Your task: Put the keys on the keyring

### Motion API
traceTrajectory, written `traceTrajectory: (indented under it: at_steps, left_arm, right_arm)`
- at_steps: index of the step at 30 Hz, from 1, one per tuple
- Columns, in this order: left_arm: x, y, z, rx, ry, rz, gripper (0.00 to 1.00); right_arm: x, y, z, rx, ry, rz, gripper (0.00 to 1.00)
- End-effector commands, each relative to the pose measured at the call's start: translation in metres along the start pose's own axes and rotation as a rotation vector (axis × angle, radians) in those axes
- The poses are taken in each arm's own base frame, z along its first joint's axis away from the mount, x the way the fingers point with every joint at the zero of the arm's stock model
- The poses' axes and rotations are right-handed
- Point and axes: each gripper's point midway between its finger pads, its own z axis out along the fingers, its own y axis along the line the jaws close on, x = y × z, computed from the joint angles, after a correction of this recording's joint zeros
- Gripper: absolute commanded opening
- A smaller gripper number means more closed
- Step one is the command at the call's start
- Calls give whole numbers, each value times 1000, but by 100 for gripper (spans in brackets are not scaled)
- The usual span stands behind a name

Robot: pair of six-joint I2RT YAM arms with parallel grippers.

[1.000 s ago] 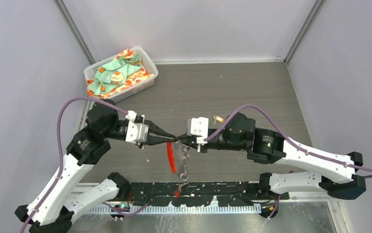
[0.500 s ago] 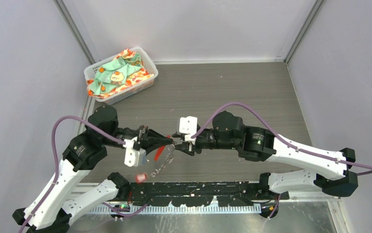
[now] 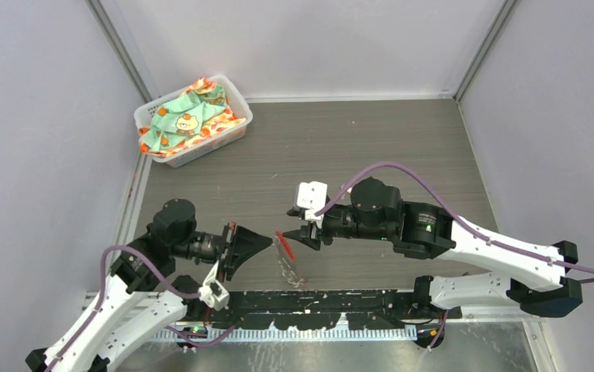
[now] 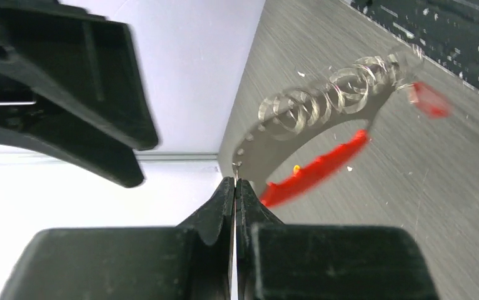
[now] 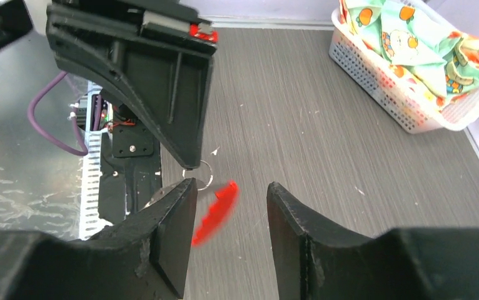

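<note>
1. While the keyring (image 4: pixel 299 109) dangles over the table (image 3: pixel 402 147), its chain end appears pinched by the closed left gripper (image 4: pixel 235 182).
2. The right gripper (image 5: pixel 231 187) is held spread, empty.
3. A blurred red key (image 4: pixel 431 100) seems threaded; the yellow key is partly seen and judged outstanding.

The surface (image 3: pixel 402 147) is grey-brown with a fine wood grain. The keyring (image 4: pixel 315 172) has one bright red strip, and its other side is made of silvery, shiny rings. The key tag (image 4: pixel 429 100) at the end of the rings is red also, but blurred. The left tool (image 3: pixel 267 241) and the right tool (image 3: pixel 300 227) are black. The arms (image 3: pixel 488 244) are white with black joints, and their cables (image 3: pixel 387 167) are purple. The basket (image 3: pixel 201 151) is white. The cloth (image 3: pixel 189 116) in it is mint green with orange, red and yellow printed figures.
</note>
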Motion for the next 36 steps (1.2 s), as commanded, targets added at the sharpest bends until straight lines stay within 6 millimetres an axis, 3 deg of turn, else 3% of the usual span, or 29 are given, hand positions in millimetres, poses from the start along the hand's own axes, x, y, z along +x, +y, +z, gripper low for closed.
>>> traceTrajectory:
  at_steps: [1,7,12,19,24,27,31,36]
  left_arm:
    - [-12,12,2,-91,-42,380,0]
    - [-10,8,5,-115,-44,495,0]
    - [1,-1,9,-115,-16,526,0]
    - [-1,-1,9,-124,-30,455,0]
    - [0,-18,5,21,-25,201,0]
    - [-6,-33,-2,149,-15,-90,0]
    - [-9,-21,-8,205,29,-434,0]
    - [-2,-15,-3,183,65,-681,0]
  right_arm:
    - [-14,-11,-20,61,-30,70,52]
    - [-13,-7,-26,41,-29,194,53]
    - [-1,-4,-17,3,-59,338,53]
    - [1,-4,-16,-89,-89,382,53]
    - [18,-5,-9,-78,-53,363,53]
    - [24,-7,-8,-61,-47,348,54]
    - [20,-11,-12,-33,-68,338,54]
    - [12,-18,-15,3,-129,312,53]
